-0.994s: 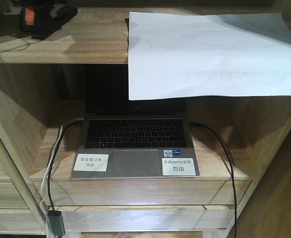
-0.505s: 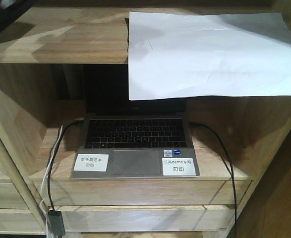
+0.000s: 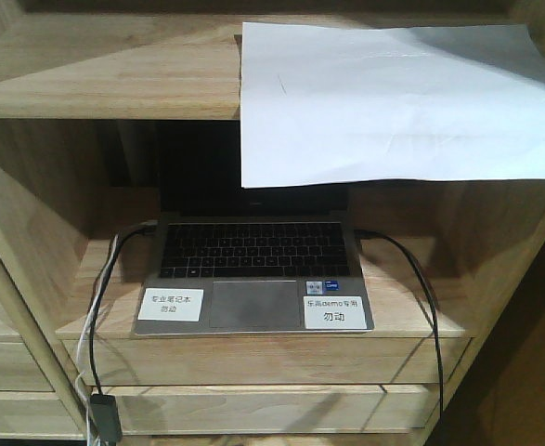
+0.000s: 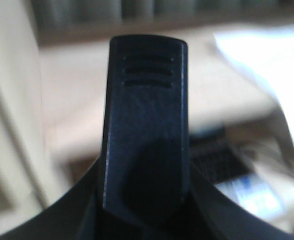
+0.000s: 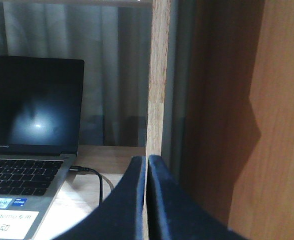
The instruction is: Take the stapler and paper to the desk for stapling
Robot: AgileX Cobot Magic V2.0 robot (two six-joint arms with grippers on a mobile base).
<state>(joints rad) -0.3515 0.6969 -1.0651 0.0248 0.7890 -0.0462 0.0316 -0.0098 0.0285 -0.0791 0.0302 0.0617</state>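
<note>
My left gripper (image 4: 145, 217) is closed on a black block with three short grooves near its top. I take this block for the stapler (image 4: 145, 125), although its orange patch does not show. It stands upright between the dark finger bases in the left wrist view, and the background there is blurred.

In the front view, the wooden shelf unit (image 3: 105, 84) fills the frame. On its lower shelf, a black cable (image 3: 105, 279) runs down the left side to a small grey adapter (image 3: 103, 413). Beside the cable, in the middle, sits an open laptop (image 3: 253, 269) with two white labels on its palm rest. The paper (image 3: 393, 102) lies on the right part of the upper shelf. Its front part hangs over the shelf edge and covers the upper part of the laptop screen.

My right gripper (image 5: 147, 200) has both fingers pressed together with nothing between them. It is in front of a vertical wooden board (image 5: 159, 75) of the shelf unit, to the right of the laptop.
</note>
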